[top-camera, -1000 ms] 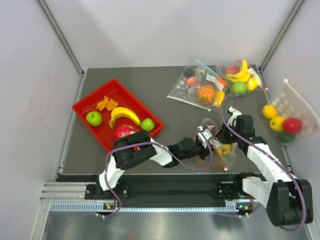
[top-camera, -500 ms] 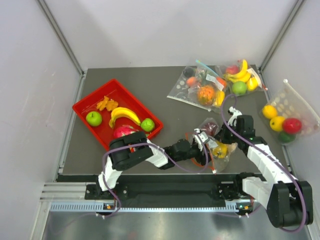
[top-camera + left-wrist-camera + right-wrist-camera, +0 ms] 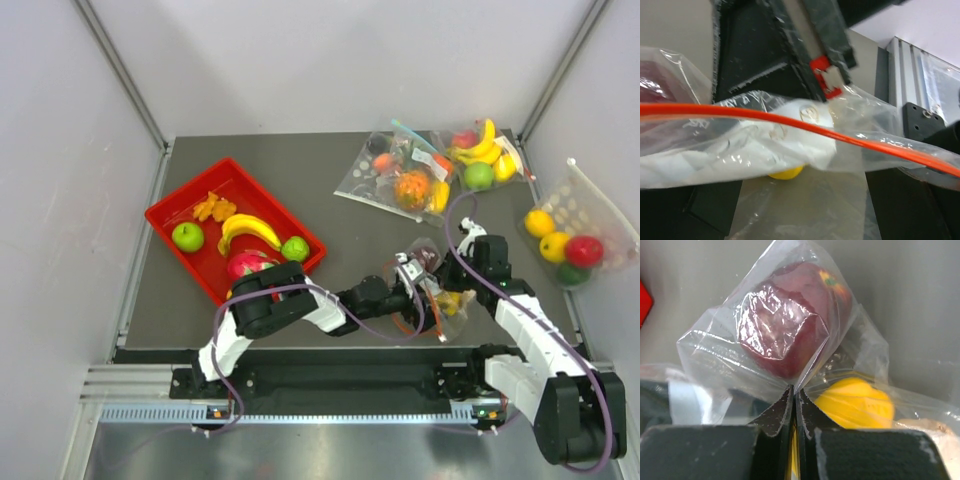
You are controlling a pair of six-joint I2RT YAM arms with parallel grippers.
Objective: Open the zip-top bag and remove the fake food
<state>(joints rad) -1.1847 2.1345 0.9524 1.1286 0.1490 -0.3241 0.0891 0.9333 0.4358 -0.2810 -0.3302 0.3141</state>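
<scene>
Right of the red tray (image 3: 190, 186), the right pincer (image 3: 794, 395) sat clamped on the zip-top bag (image 3: 705, 347); the left pincer was wide open; pulling could make the plastic slip.

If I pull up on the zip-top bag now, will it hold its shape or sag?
Probably sags: the zip-top bag is thin, crinkled film, pinched flat in the right gripper. The dark red fruit and yellow piece look loose inside, so they will likely shift toward the low corner.
</scene>
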